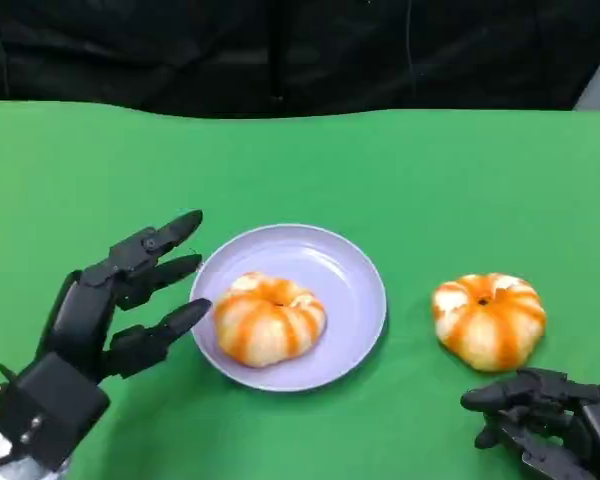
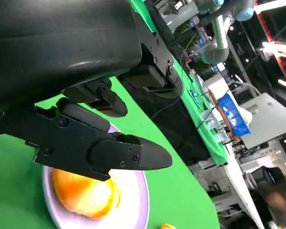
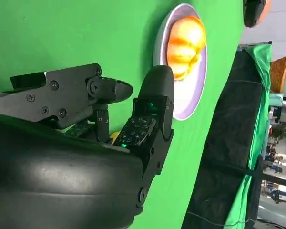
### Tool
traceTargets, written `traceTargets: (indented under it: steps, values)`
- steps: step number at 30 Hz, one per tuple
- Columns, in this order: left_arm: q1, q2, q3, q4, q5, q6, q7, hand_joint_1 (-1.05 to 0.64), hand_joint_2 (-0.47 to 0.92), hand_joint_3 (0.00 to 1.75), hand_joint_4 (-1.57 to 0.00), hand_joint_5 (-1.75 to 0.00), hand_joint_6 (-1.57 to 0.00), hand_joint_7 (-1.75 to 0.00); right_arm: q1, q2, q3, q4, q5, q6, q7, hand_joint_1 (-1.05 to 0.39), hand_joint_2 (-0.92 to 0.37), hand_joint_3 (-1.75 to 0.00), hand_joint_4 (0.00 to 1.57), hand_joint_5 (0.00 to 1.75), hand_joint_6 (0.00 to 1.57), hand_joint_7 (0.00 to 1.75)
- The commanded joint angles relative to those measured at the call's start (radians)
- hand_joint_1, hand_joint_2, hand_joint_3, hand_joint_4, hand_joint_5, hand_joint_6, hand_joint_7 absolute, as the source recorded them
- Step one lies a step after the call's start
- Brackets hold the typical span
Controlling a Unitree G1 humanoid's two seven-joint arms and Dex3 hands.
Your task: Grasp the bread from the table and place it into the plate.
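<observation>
We are seeing two orange-striped breads: one bread (image 1: 269,318) is sitting inside the lavender plate (image 1: 355,268), and a second bread (image 1: 488,319) is lying on the green table (image 1: 400,170) well to the plate's right. Our left hand (image 1: 110,310) is hovering just beside the plate, fingers spread and holding nothing. Our right hand (image 1: 540,415) is resting near the second bread, fingers curled around nothing.

Round orange-and-white striped bread (image 1: 269,318) lying on the left part of the lilac plate (image 1: 350,270). Second matching bread (image 1: 488,320) resting on green table, right of plate, apart.
</observation>
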Motion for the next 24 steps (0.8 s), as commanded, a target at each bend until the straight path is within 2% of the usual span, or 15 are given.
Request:
traceTargets:
  steps: [1,13,17,24]
  values:
    - [0.031,0.003,0.041,0.012,-0.046,-0.017,-0.031,-0.57,0.92,0.33,-0.80,-0.04,-0.58,-0.01,-0.005,-0.017,-0.010,0.013,0.009,-0.013,0.005,-0.01,-0.92,-0.35,0.78,1.22,0.97,0.62]
    - [0.071,-0.040,0.120,0.000,-0.192,0.019,-0.131,-0.59,0.92,0.29,-0.84,-0.04,-0.63,-0.02,-0.011,-0.019,-0.015,0.026,0.016,-0.015,0.017,-0.02,-0.92,-0.35,0.77,1.24,0.96,0.64]
    - [0.172,-0.066,0.159,-0.035,-0.292,0.089,-0.181,-0.56,0.92,0.24,-0.86,-0.04,-0.67,-0.03,-0.014,-0.024,-0.019,0.035,0.016,-0.023,0.020,-0.02,-0.92,-0.34,0.77,1.24,0.95,0.63]
    - [0.203,-0.083,0.178,-0.053,-0.303,0.096,-0.219,-0.55,0.92,0.24,-0.87,-0.03,-0.67,-0.02,-0.017,-0.026,-0.020,0.034,0.021,-0.013,0.023,-0.01,-0.92,-0.35,0.77,1.23,0.95,0.63]
